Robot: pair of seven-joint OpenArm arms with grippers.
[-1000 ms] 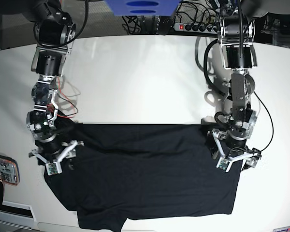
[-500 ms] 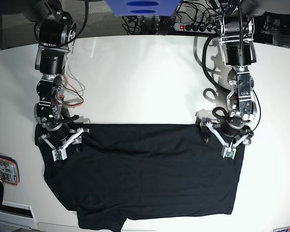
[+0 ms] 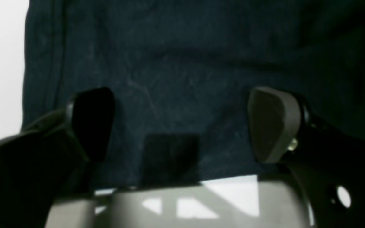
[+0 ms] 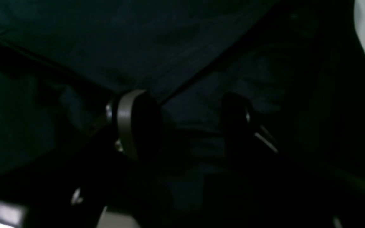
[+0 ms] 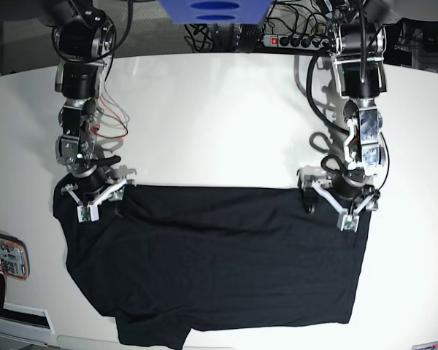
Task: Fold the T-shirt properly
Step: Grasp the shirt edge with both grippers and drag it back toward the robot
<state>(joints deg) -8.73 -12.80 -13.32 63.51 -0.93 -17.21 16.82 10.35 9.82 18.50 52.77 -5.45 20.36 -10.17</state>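
The black T-shirt (image 5: 219,255) lies spread flat on the white table (image 5: 219,117), its far edge straight and a sleeve sticking out at the near left. My left gripper (image 5: 339,208) hangs over the shirt's far right corner. In the left wrist view this gripper (image 3: 182,126) is wide open, with only flat cloth (image 3: 182,63) beneath and bare table at the left. My right gripper (image 5: 95,197) is over the far left corner. The right wrist view shows it (image 4: 185,126) open above dark folded cloth (image 4: 138,38).
A red and white device (image 5: 4,255) lies at the table's left edge. A power strip (image 5: 299,40) and cables sit behind the table's far edge, beside a blue object (image 5: 215,9). Red wires (image 5: 109,127) hang off the right arm.
Both grippers have moved away from the near side, from over the shirt's sides to its far corners. Their jaws have kept their width, and the shirt has hardly shifted.
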